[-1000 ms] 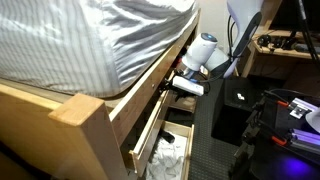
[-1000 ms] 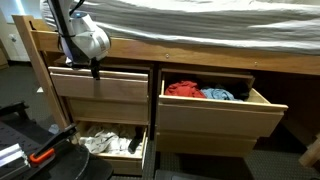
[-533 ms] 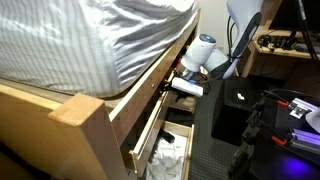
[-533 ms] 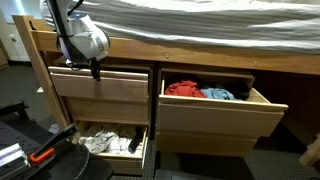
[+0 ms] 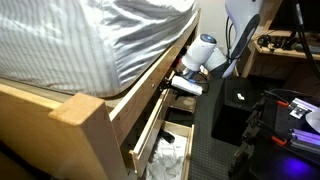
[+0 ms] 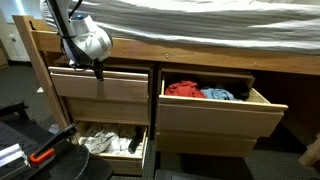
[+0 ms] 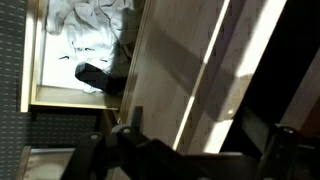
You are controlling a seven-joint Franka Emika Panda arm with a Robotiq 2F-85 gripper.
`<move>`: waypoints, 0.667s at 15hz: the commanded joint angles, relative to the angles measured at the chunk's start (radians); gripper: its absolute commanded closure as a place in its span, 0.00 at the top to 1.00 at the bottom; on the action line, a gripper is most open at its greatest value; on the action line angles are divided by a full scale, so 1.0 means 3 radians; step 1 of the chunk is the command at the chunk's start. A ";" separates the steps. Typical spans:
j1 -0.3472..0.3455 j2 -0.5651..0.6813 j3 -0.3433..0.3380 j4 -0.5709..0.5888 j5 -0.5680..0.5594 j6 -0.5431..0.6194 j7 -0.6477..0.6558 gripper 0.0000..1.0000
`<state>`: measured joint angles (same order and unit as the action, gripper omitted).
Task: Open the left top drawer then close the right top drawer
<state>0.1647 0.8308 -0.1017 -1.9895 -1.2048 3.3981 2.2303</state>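
**Unreadable and cropped items**

Gripper: jaws small and dark in an exterior view, and blurred and cropped at the wrist view's lower edge.
Left top drawer: interior hidden.
Arm: cut off at top edge.

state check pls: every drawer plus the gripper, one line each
left top drawer: partly open, contents not visible
right top drawer: pulled open, red and blue clothes showing
lower left drawer: pulled open, white items inside
lower right drawer: looks shut
gripper: at the left top drawer's top edge; open
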 commanded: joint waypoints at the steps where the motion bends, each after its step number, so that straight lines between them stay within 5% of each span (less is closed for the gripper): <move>1: 0.0156 0.0030 -0.0163 -0.0003 0.0138 0.0086 0.0002 1.00; 4: 0.0371 0.0082 -0.0374 0.0000 0.0322 0.0174 0.0007 1.00; 5: -0.0022 -0.0037 0.0110 -0.0240 0.0655 -0.0074 -0.0659 1.00; 6: -0.0022 -0.0056 0.0073 -0.0227 0.0016 -0.0144 -0.0099 1.00; 10: -0.0874 -0.0266 0.0948 -0.0723 -0.0318 -0.0616 -0.0527 1.00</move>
<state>0.0656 0.8107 0.0269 -2.0465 -1.2596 3.3031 2.1696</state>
